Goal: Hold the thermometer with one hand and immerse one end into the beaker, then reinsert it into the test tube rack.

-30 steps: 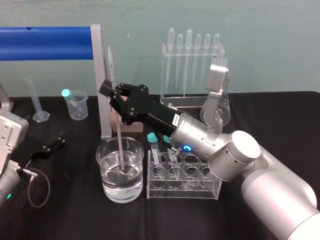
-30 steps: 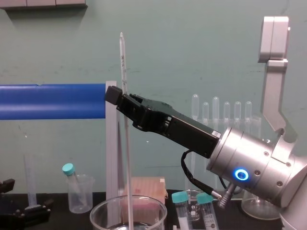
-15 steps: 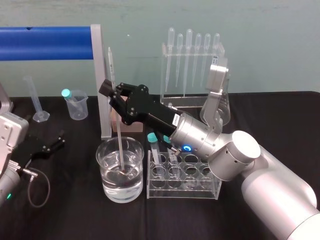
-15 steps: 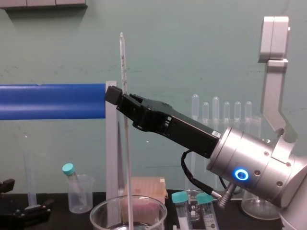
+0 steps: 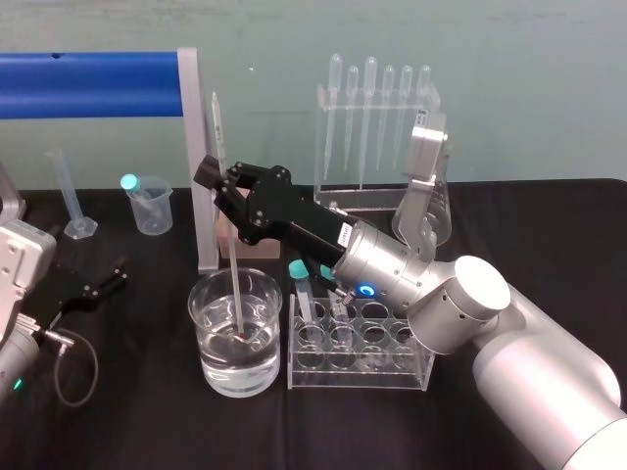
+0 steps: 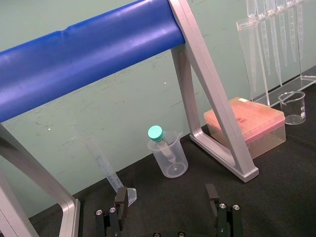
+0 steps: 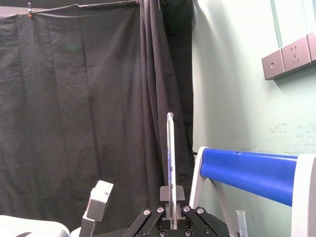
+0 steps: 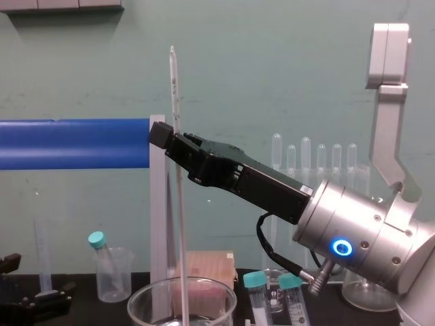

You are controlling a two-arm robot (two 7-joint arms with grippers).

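Step in hand: looks like the dip itself. The thermometer [image 5: 233, 264] stands nearly upright in the beaker [image 5: 265, 377], lower end under the water and well above the bottom.
Right gripper [image 5: 217, 181]: high above the beaker, fingers clamped tight on the thermometer's upper part, with a short bit of rod poking out above.
Left gripper [image 5: 93, 284]: parked low, well off to the beaker's left, fingers spread, holding nothing.
Test tube rack [image 5: 358, 357]: sits just beside the beaker on its right. Teal-capped tubes [image 8: 257, 280] stand at the end nearest the beaker, and the other holes look free.
Progress: I'd say immersion is basically covered and the rack part isn't done yet.
Next move: probably a straight lift till the tip clears the beaker's rim, then across to a free hole right of the beaker and slowly down.
Heads up: long glass rod held high, so a tiny tilt swings the tip a lot, and it could clip the rim or those capped tubes.
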